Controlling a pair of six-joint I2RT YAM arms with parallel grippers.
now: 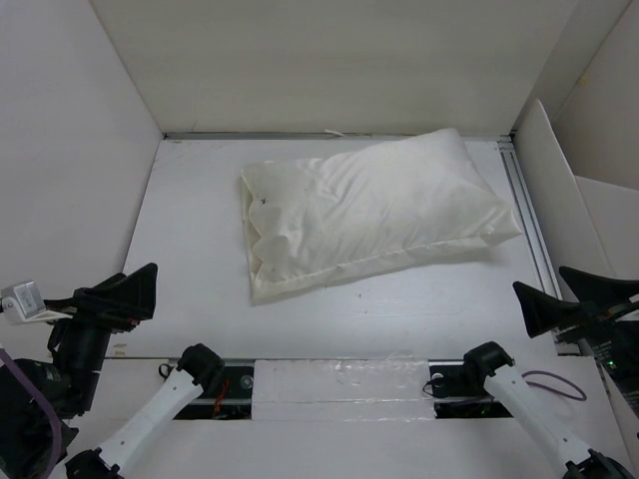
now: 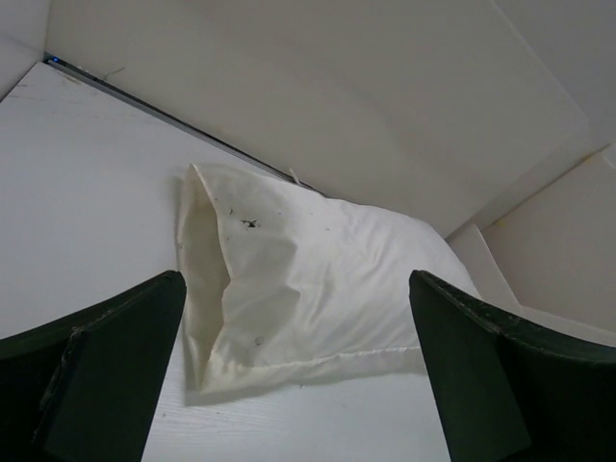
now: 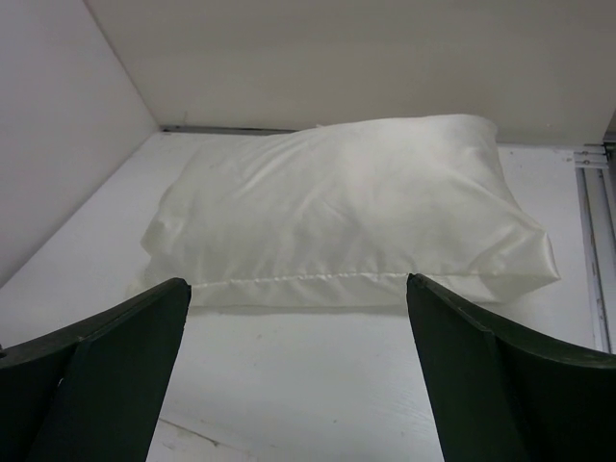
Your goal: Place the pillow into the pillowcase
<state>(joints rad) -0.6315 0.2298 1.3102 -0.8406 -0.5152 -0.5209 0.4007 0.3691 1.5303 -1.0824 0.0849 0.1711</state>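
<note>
While both of your grippers sit at the near corners, neither holds anything. The left gripper (image 2: 296, 289) has its fingers spread wide around bare air, and so does the right gripper (image 3: 296, 289). Each looks out at the bedding from well apart.

Towards the back of the table (image 1: 200, 289) lies the pillowcase (image 1: 389, 210). It is plump along nearly its whole length and set at a slant, closed end to the far right and open end to the left.

You can judge the main job as done, or all but done. The pillow (image 2: 204, 289) appears to sit inside the cream sleeve, with only what looks like its end showing in the open mouth. What may be left is tidying (the mouth gapes, and the fabric there is folded and wrinkled around the tiny dark mark (image 1: 265, 201)). You might tug the hem over that end.

Some things you cannot settle from here:
- **Far corners:** the fabric hides whether the pillow's far corners reach into the closed end.
- **Right wrist view:** it shows only the long seamed side, not the mouth.
- **The mouth:** pillow and case are so close in colour there that the line between them is hard to make out.
</note>
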